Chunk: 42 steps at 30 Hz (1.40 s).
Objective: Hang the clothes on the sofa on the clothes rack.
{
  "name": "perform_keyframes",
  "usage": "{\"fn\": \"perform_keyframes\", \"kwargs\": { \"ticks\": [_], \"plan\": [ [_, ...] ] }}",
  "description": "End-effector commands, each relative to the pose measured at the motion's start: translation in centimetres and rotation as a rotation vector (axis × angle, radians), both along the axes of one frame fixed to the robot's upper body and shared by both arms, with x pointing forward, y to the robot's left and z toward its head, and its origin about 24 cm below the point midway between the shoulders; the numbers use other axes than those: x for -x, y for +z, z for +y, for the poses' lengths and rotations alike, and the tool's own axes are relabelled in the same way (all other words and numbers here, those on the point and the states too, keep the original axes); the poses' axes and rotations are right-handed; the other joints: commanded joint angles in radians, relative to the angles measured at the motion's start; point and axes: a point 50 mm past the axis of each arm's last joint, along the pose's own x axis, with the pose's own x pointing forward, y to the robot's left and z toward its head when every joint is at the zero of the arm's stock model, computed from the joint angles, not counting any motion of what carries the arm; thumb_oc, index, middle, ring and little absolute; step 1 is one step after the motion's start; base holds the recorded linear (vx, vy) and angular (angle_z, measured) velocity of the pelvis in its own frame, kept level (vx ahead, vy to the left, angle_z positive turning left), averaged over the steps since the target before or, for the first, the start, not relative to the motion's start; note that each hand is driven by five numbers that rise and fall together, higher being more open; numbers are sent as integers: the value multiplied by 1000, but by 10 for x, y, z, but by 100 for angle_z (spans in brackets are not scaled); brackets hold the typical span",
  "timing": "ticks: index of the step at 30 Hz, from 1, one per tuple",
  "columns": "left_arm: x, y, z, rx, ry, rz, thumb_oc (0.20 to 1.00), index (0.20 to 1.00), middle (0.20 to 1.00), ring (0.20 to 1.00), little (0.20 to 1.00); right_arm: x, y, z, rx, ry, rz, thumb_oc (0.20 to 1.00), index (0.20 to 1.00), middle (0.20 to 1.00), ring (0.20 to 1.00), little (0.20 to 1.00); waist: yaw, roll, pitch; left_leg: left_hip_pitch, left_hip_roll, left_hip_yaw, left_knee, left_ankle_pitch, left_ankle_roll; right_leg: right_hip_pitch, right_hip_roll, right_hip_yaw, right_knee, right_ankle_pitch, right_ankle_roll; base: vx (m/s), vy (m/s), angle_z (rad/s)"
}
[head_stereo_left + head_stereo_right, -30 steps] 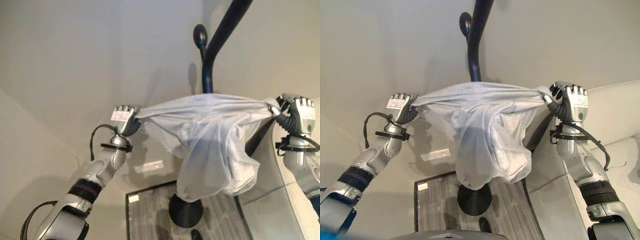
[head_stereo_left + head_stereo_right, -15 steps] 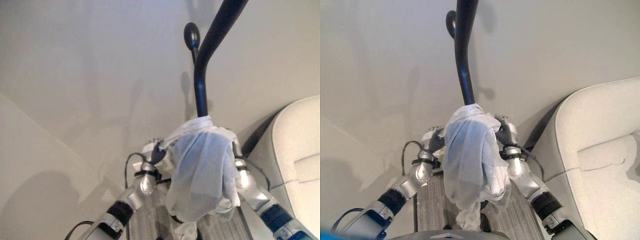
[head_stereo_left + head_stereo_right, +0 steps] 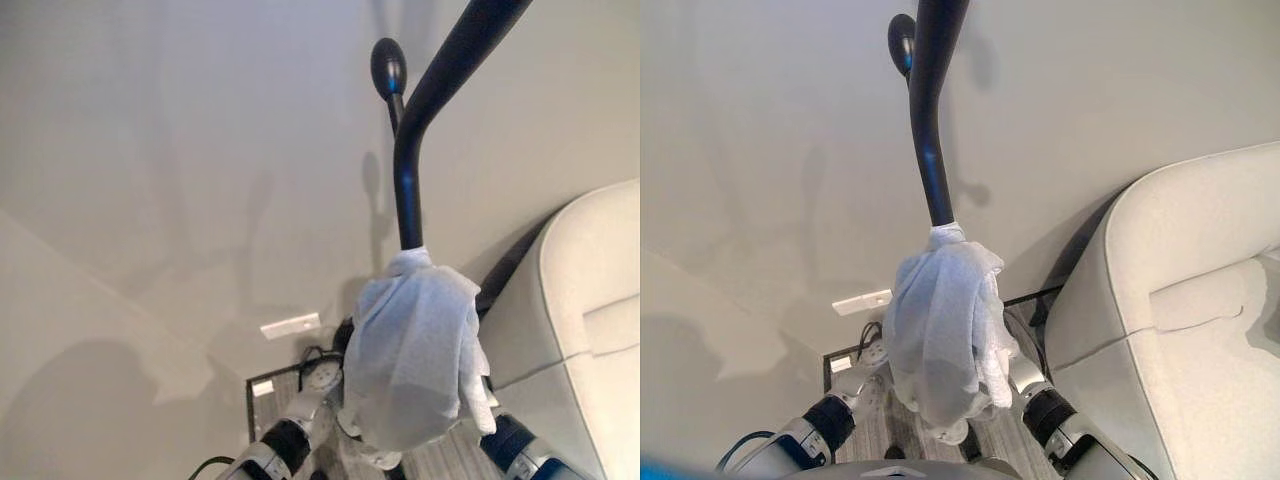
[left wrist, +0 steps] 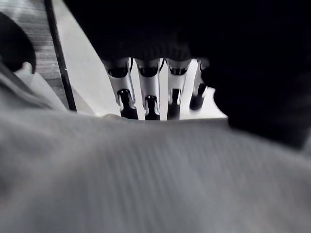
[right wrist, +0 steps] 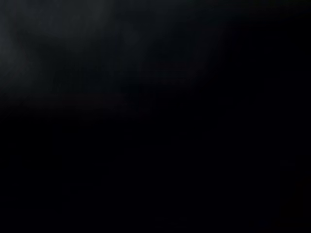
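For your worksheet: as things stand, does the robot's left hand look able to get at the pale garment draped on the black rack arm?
Probably yes. The left hand already sits right against the pale garment, its fingers straight over the cloth, with nothing between them. The garment hangs bunched on the rack arm.

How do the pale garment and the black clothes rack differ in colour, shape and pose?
The garment is pale blue-white; the clothes rack is black. The garment is soft and bunched in folds; the rack is a smooth, rigid curved pole with a knobbed hook. The garment hangs limp; the rack stands up above it. They meet where the garment's top wraps the pole.
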Motion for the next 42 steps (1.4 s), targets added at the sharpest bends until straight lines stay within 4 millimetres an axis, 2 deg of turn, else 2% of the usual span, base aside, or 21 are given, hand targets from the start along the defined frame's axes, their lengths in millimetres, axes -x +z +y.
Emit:
{"fn": "perform_keyframes", "kwargs": {
  "ticks": [1,2,3,6,9,11,13,15,17,18,19,20,21,22,23,24,27,31,32,37,42],
  "plan": [
    [-2,-8,13,12,58,44,1000,1000,1000,1000,1000,-5,10,-15,-74,-98,-36,1000,1000,1000,1000,1000,29,-31,-26,19,62,-22,7,-10,-58,43,-82,-22,59,-108,83,0,0,0],
    [-2,-8,13,12,58,43,1000,1000,1000,1000,1000,-5,10,-15,-74,-98,-36,1000,1000,1000,1000,1000,30,-31,-28,16,63,-21,7,-8,-59,38,-81,-20,60,-107,82,0,0,0],
    [-3,-8,28,16,120,42,1000,1000,1000,1000,1000,-5,16,-33,-47,-151,-79,1000,1000,1000,1000,1000,30,-31,-32,17,63,-18,7,-9,-59,38,-82,-24,58,-106,84,0,0,0],
    [1,-15,61,7,265,63,1000,1000,1000,1000,1000,0,25,-69,-60,-277,-138,1000,1000,1000,1000,1000,29,-32,-39,19,63,-15,7,-12,-59,37,-84,-29,56,-105,87,40,3,2],
    [11,-26,92,-10,402,116,1000,1000,1000,1000,1000,11,28,-100,-201,-435,-168,1000,1000,1000,1000,1000,21,-33,-42,26,60,-10,7,-18,-58,41,-88,-33,54,-107,90,43,-1,-1],
    [24,-39,128,-14,593,178,1000,1000,1000,1000,1000,25,24,-127,-356,-592,-204,1000,1000,1000,1000,1000,8,-30,-50,32,60,-3,7,-25,-58,44,-91,-35,49,-110,92,66,16,-2],
    [24,-39,128,-14,593,178,1000,1000,1000,1000,1000,25,24,-127,-356,-592,-205,1000,1000,1000,1000,1000,9,-30,-53,27,61,-2,7,-23,-59,38,-90,-33,50,-108,91,36,14,-4],
    [52,-58,170,19,879,290,1000,1000,1000,1000,1000,46,15,-151,-610,-807,-273,1000,1000,1000,1000,1000,-11,-18,-61,40,58,9,7,-36,-60,47,-94,-39,46,-114,95,87,44,-6],
    [61,-63,178,26,934,321,1000,1000,1000,1000,1000,50,12,-153,-636,-850,-274,1000,1000,1000,1000,1000,-12,-16,-65,38,58,12,7,-34,-62,43,-93,-39,46,-112,94,59,34,-4],
    [81,-73,188,12,1013,386,1000,1000,1000,1000,1000,59,4,-161,-668,-934,-269,1000,1000,1000,1000,1000,-14,-10,-70,43,55,14,7,-41,-63,50,-96,-43,44,-117,96,56,34,-7],
    [80,-73,188,12,1014,385,1000,1000,1000,1000,1000,59,4,-160,-669,-933,-270,1000,1000,1000,1000,1000,-13,-11,-72,40,56,15,7,-36,-64,46,-94,-41,44,-113,95,57,39,-6],
    [96,-81,192,-7,1048,440,1000,1000,1000,1000,1000,65,-15,-162,-665,-983,-184,1000,1000,1000,1000,1000,-11,-11,-74,41,55,17,7,-37,-66,46,-96,-46,43,-112,95,0,0,0],
    [96,-81,192,-6,1048,439,1000,1000,1000,1000,1000,64,-15,-162,-666,-982,-185,1000,1000,1000,1000,1000,-11,-11,-75,40,55,17,7,-37,-66,45,-96,-45,43,-112,95,0,0,0],
    [103,-85,194,-19,1058,472,1000,1000,1000,1000,1000,68,-30,-161,-663,-1000,-112,1000,1000,1000,1000,1000,-11,-12,-73,40,54,17,7,-37,-66,45,-97,-48,43,-111,95,0,0,0],
    [103,-85,194,-18,1058,472,1000,1000,1000,1000,1000,68,-30,-161,-664,-1000,-112,1000,1000,1000,1000,1000,-10,-12,-74,39,54,17,7,-37,-67,44,-97,-48,43,-111,94,19,33,1],
    [112,-92,192,-13,1082,527,1000,1000,1000,1000,1000,77,-58,-153,-739,-1077,32,1000,1000,1000,1000,1000,-9,-12,-71,43,52,17,8,-44,-66,51,-100,-52,40,-115,95,25,31,3],
    [130,-105,178,13,1071,635,1000,1000,1000,1000,1000,108,-112,-126,-912,-1250,339,1000,1000,1000,1000,1000,-1,-18,-70,40,49,17,8,-46,-68,53,-101,-57,35,-116,93,14,19,2],
    [136,-113,158,18,959,695,1000,1000,1000,1000,1000,144,-147,-110,-852,-1358,674,1000,1000,1000,1000,1000,16,-19,-68,37,50,16,8,-42,-69,52,-99,-62,36,-115,88,2,1,1],
    [135,-116,149,26,918,715,1000,1000,1000,1000,1000,159,-156,-101,-758,-1306,843,1000,1000,1000,1000,1000,24,-20,-64,39,49,12,9,-46,-68,56,-99,-65,36,-120,87,-3,-9,7],
    [124,-115,138,-43,746,697,1000,1000,1000,1000,1000,173,-161,-100,-618,-1193,980,1000,1000,1000,1000,1000,34,-19,-57,29,51,4,7,-34,-69,49,-96,-67,39,-115,83,-5,-15,3],
    [124,-115,136,-89,653,684,1000,1000,1000,1000,1000,164,-157,-111,-507,-1105,955,1000,1000,1000,1000,1000,34,-15,-56,29,53,1,7,-30,-69,46,-94,-67,42,-114,83,0,-5,1]
  ]
}}
